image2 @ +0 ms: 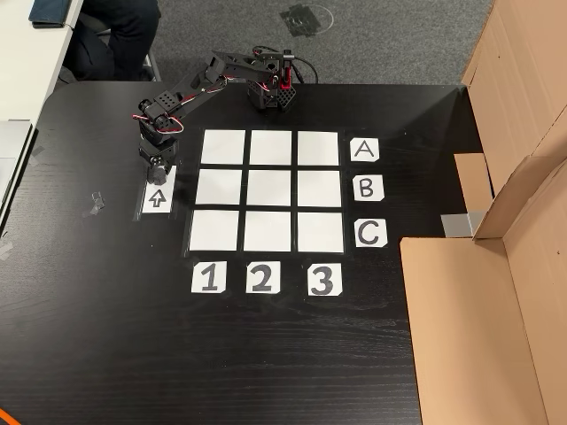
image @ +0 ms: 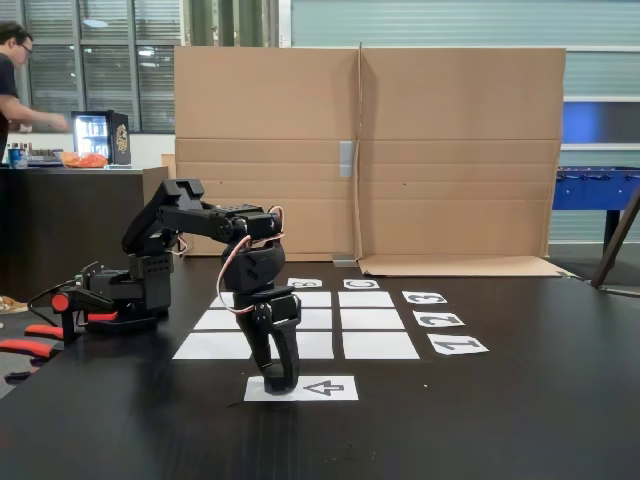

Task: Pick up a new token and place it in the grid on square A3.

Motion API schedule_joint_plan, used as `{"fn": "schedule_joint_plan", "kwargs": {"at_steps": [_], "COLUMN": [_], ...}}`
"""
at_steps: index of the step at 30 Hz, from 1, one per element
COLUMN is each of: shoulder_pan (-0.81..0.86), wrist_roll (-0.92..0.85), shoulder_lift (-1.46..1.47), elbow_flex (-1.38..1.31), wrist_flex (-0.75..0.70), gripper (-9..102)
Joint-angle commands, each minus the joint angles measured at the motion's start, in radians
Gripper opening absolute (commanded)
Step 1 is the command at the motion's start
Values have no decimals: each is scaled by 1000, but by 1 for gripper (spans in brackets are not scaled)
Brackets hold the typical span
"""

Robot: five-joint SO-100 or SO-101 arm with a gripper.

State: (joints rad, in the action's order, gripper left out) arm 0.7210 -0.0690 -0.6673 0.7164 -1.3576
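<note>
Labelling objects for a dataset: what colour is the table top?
Black, with a faint wood grain; the table shows best in the other view from above.

Matt white paper grid [image2: 270, 190] on glossy black table [image2: 266, 354]

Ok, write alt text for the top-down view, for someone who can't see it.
A black robot arm reaches down so its gripper sits at the top of a small white sheet with an arrow, left of the grid of nine blank white squares on a black table. Labels A, B, C run down its right side and 1, 2, 3 beneath; cardboard lies to the right.
</note>
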Motion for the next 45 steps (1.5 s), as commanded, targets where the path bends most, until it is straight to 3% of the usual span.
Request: {"fn": "schedule_joint_plan", "kwargs": {"at_steps": [1, 8, 22, 31, 45], "shoulder_pan": [9, -2, -115, -321, -680], "wrist_roll": [6, 15, 25, 41, 98], "shoulder_lift": [-9, -67, -364, -589, -1019], "elbow_flex": [-40, -41, -32, 20, 443], "wrist_flex": [8, -5, -173, -331, -319], "gripper": [17, 17, 17, 15, 12]}}
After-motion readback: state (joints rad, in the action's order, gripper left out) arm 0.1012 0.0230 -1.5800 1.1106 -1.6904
